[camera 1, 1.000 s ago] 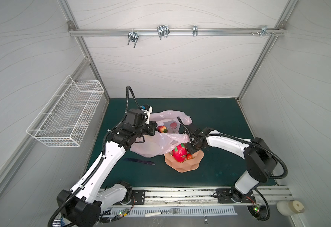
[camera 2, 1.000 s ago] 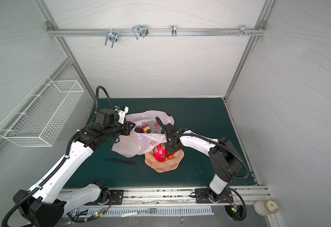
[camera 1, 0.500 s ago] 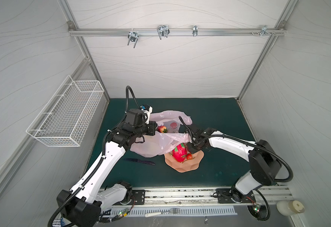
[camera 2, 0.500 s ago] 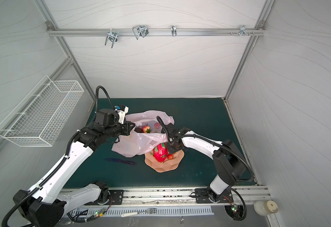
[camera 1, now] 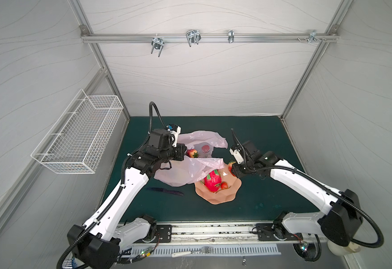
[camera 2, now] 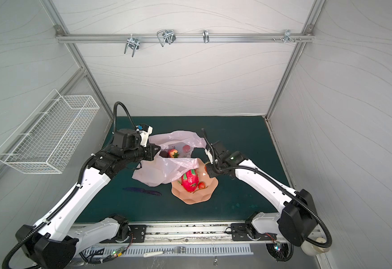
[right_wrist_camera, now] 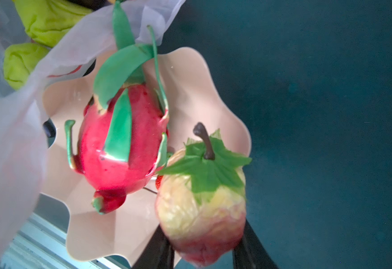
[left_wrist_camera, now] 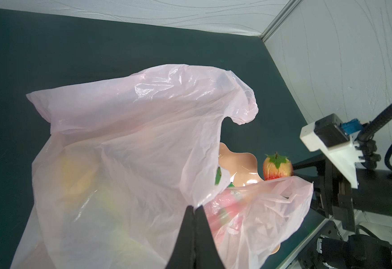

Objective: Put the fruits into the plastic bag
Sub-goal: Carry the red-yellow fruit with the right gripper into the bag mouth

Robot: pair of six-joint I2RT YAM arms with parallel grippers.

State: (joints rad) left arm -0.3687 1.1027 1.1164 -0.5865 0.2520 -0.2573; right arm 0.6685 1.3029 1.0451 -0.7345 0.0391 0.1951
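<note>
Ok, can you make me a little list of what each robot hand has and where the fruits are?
left hand: shut, pinching the plastic bag edge
right hand: holding a red-and-yellow leafy fruit by the bowl rim
in bowl: dragon fruit, small red fruit
in bag: leafy red fruit, green fruit
on table: dark knife

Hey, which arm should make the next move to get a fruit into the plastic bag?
Right. The right gripper grips a strawberry near the mouth of the plastic bag, while the left gripper is shut on the bag's rim, holding it open.
</note>
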